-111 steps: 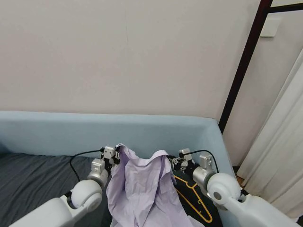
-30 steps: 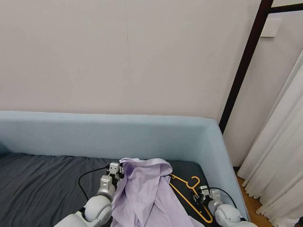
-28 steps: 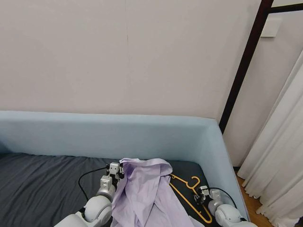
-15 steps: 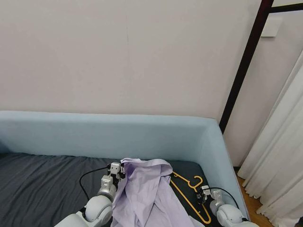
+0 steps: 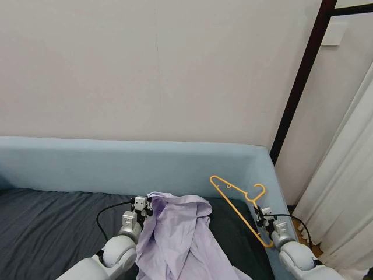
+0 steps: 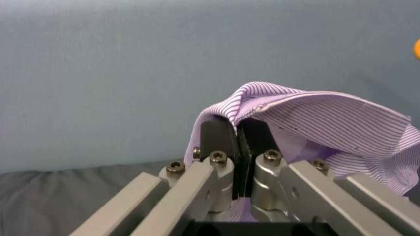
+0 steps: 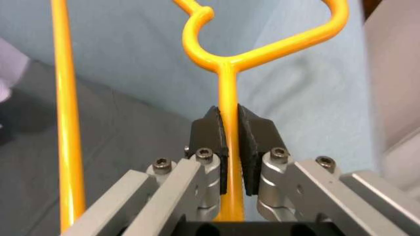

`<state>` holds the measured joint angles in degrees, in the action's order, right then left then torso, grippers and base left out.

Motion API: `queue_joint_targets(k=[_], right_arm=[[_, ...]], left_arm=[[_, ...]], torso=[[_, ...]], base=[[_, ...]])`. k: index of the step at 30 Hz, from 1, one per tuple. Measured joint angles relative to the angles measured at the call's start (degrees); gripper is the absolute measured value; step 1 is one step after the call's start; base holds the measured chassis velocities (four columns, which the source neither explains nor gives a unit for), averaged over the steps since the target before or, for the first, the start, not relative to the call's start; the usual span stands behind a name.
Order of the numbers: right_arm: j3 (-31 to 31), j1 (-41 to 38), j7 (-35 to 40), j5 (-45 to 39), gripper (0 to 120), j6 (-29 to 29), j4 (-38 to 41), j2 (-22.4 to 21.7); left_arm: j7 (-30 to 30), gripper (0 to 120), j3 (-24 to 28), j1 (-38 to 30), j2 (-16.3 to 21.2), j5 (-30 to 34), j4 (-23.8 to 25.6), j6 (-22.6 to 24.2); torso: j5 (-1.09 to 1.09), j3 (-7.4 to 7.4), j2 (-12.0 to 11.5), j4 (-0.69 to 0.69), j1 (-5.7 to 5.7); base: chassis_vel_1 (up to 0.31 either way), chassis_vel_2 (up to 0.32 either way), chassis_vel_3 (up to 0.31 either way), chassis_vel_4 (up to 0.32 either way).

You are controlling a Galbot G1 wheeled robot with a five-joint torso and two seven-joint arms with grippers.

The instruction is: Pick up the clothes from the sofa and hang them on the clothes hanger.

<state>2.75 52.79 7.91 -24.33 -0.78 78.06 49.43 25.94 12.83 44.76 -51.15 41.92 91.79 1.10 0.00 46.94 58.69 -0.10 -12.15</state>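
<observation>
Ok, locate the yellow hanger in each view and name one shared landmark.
Head view: yellow hanger, held up by the right gripper, right of the shirt.
Left wrist view: hanger sliver beyond the shirt.
Right wrist view: neck clamped between the fingers.
Shared landmark: pale blue sofa back.

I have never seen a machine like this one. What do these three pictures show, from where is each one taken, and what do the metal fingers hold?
This is a wheeled robot with two arms, each ending in a two-fingered gripper. The wide picture comes from a camera on its head, looking down at a sofa with a light blue back and a dark grey seat. The two close pictures come from cameras on the wrists, looking along the fingers. The left gripper is shut on the edge of a purple striped shirt, which hangs bunched beside it. The right gripper is shut on the stem of an orange clothes hanger, held raised to the right of the shirt.
</observation>
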Motion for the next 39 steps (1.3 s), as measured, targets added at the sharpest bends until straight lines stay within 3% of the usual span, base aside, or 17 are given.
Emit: queue_joint_targets(k=[6,12,18,25,32,39], right_arm=[[0.7,4.9,-2.0,6.1,5,-4.8,9.4,-5.6],[0.6,9.6,-2.3,11.0,5,-5.4,17.4,-7.9],[0.6,12.2,-2.8,16.4,5,-6.9,19.0,-7.9],[-3.7,13.9,-2.9,21.4,5,-7.0,18.9,-6.7],[-7.2,11.1,-0.7,21.8,5,-4.7,17.9,-3.5],[-8.4,7.8,1.3,23.7,5,-3.9,14.7,-1.8]], left_arm=[[1.4,0,0.5,-1.2,0.6,4.5,1.1,3.3],[3.2,0,0.3,-2.1,0.9,8.0,2.4,5.4],[4.1,0,1.4,-4.5,1.4,10.8,3.0,6.4],[5.2,0,4.9,-7.3,2.3,12.6,6.2,7.9],[6.1,0,8.9,-8.8,2.0,13.1,8.8,8.6],[6.8,0,9.5,-8.9,2.4,12.7,11.2,9.7]], torso=[[0.0,0.0,0.0,0.01,0.0],[-0.01,0.0,0.0,0.02,0.0],[0.0,0.0,0.0,0.02,0.0],[0.0,0.0,0.0,0.02,0.0],[-0.01,0.0,0.0,0.0,0.01],[0.0,0.01,0.0,0.03,0.0]], base=[[0.0,0.0,0.0,0.0],[0.0,0.0,0.0,0.0],[0.0,0.0,0.0,0.0],[0.0,0.0,0.0,0.0],[0.0,0.0,0.0,0.0],[0.0,0.0,0.0,0.0]])
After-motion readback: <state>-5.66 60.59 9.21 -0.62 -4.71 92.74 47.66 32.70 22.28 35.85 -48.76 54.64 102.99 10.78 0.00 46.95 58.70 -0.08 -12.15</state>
